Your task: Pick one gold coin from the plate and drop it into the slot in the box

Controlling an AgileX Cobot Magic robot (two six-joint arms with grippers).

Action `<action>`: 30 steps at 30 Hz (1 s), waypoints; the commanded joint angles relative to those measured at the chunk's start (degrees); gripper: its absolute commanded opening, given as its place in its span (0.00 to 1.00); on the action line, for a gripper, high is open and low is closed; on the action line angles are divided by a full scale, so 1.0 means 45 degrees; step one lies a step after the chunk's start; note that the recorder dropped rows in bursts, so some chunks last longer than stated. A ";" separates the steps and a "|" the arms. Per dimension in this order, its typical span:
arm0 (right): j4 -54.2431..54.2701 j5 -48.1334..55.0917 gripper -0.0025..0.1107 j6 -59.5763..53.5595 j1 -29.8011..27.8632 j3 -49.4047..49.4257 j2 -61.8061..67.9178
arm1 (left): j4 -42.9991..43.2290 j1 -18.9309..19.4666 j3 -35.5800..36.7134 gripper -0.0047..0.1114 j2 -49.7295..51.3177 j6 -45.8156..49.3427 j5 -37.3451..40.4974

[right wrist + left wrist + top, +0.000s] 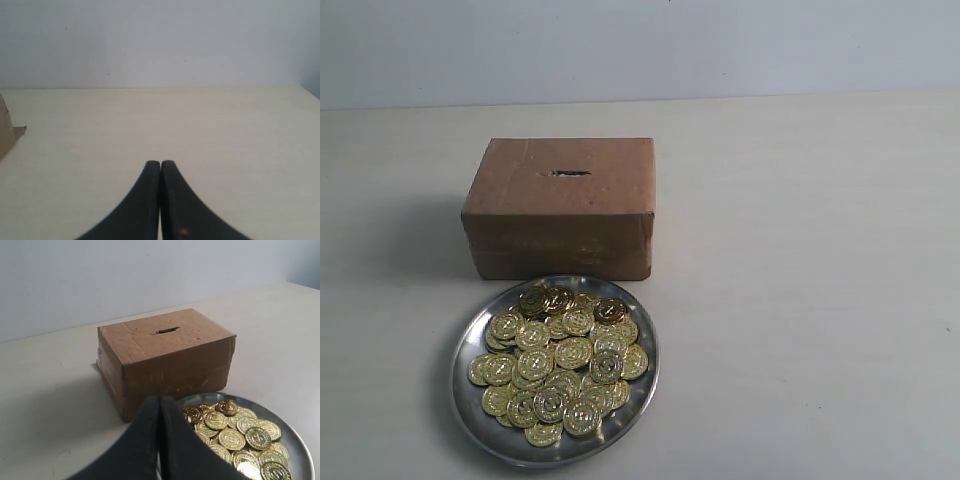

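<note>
A round silver plate [642, 392] lies at the table's front, heaped with several gold coins [560, 360]. Just behind it stands the brown cardboard box [560, 208], its dark slot [570, 173] on the top face. Neither arm shows in the exterior view. In the left wrist view my left gripper [160, 401] is shut with nothing in it, its black tips together near the plate [295, 440], the coins [232, 437], the box [165, 360] and the slot [167, 330]. My right gripper [160, 164] is shut and empty over bare table, off to the side of the box's corner [7, 131].
The pale table [820, 250] stretches around the box and plate, ending at a light wall [640, 45] behind. Nothing else stands on it.
</note>
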 commanded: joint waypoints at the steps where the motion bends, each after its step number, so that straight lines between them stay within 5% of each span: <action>1: -0.0132 0.0006 0.02 -0.0072 -0.0100 0.0055 -0.0072 | -0.0010 0.0041 0.0040 0.04 -0.0051 -0.0004 0.0000; 30: 0.0297 0.0006 0.02 0.0702 -0.0595 0.0055 -0.0072 | -0.0010 0.0041 0.0040 0.04 -0.0051 -0.0010 0.0000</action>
